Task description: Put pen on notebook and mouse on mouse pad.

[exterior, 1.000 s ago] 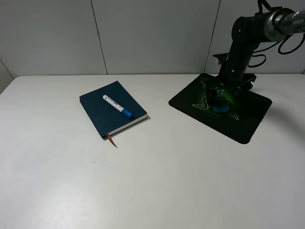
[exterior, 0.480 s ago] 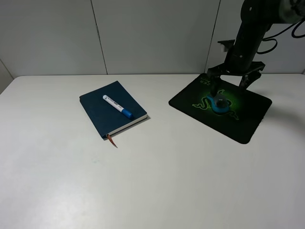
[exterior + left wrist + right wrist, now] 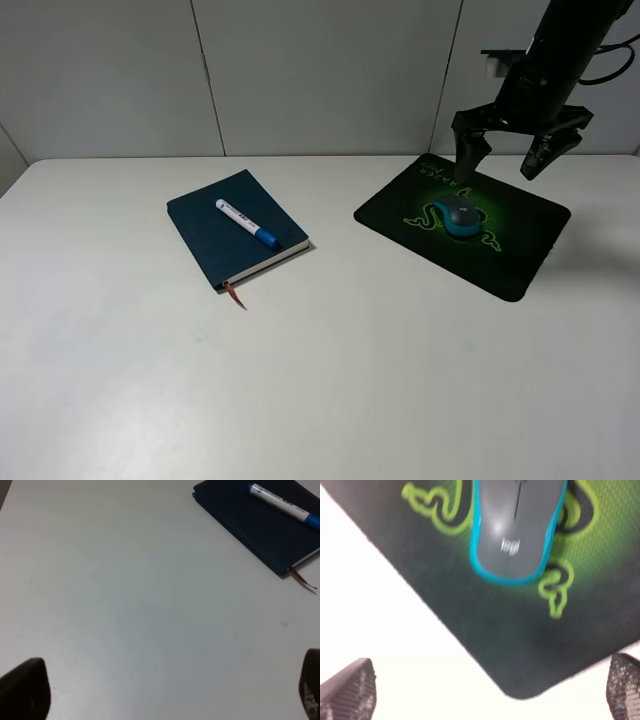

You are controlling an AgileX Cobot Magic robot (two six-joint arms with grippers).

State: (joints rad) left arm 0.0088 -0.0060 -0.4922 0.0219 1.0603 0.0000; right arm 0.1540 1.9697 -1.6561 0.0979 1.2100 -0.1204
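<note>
The white pen [image 3: 246, 222] with its blue cap lies on the dark navy notebook [image 3: 215, 245] left of centre; the left wrist view shows the same pen [image 3: 285, 505] on the notebook [image 3: 250, 522]. The grey-and-teal mouse [image 3: 460, 215] rests on the black mouse pad [image 3: 520, 255] over its green emblem, also seen as the mouse [image 3: 517, 527] on the pad [image 3: 485, 640] in the right wrist view. My right gripper [image 3: 508, 155] hangs open above the mouse, holding nothing. My left gripper [image 3: 165, 690] is open over bare table, away from the notebook.
A white table [image 3: 300, 380] carries everything, with a grey panelled wall behind it. The notebook's reddish ribbon [image 3: 234, 295] sticks out toward the table's front. The right arm [image 3: 560, 50] rises over the pad's far side.
My right gripper has risen from the pad and moved a little sideways, fingers spread. The mouse stays on the pad; pen and notebook have not moved.
</note>
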